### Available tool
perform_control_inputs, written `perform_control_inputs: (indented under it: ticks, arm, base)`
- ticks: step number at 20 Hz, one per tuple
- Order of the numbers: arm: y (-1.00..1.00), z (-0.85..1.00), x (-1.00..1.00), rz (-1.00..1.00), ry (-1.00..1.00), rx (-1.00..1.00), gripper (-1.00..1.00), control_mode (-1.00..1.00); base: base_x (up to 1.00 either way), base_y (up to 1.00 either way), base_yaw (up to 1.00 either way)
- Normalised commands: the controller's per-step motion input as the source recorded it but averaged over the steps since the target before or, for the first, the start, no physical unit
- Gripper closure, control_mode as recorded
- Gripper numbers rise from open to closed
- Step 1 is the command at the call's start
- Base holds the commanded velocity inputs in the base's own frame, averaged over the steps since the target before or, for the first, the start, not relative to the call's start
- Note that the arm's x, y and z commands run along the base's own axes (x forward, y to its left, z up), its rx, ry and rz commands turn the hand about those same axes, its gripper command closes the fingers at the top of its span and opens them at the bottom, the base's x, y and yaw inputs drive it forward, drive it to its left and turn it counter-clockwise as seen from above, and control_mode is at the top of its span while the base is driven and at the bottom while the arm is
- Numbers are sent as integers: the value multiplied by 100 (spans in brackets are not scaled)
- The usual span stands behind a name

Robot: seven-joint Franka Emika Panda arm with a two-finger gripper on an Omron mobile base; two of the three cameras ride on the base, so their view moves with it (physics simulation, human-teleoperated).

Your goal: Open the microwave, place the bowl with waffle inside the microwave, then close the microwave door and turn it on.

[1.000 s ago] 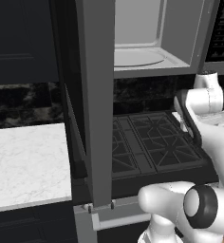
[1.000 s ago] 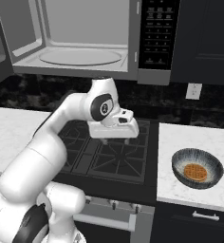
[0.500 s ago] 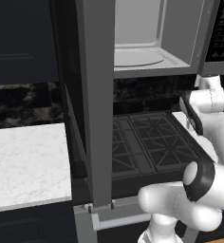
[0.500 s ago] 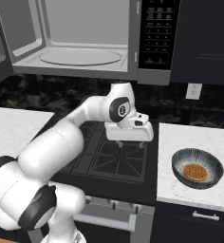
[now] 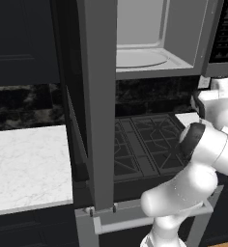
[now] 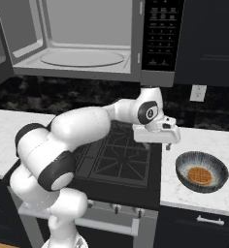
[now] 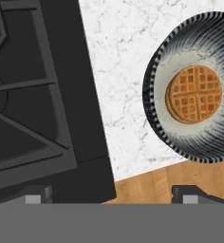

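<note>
Looking straight down here. The bowl (image 7: 197,95) sits on the right side of the frame, dark ribbed outside with a paler inner wall, cut off a bit by the right edge. The waffle (image 7: 194,94) lies flat in the middle of it, round, orange-brown, grid pattern easy to see. The bowl rests on the white marble counter (image 7: 118,76), close to that counter's lower edge, with wood floor (image 7: 147,187) showing past it. Left of the marble is the black stove (image 7: 38,95), its grate bars crossing the upper left, well apart from the bowl. The end effector (image 7: 111,193) has its two dark fingertips (image 7: 194,192) poking up at the bottom, spread wide, nothing between them.
</note>
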Motion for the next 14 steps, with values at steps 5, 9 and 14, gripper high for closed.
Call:
perform_control_inputs:
  ticks: [5, 9, 14]
  arm:
    - [-67, -36, 26, 0, 0, 4, -100, -100]
    - [-43, -40, 16, 0, 0, 3, -100, -100]
    - [-17, -35, 18, 0, 0, 3, -100, -100]
  base:
    - [0, 0, 0]
    - [0, 0, 0]
    - [0, 0, 0]
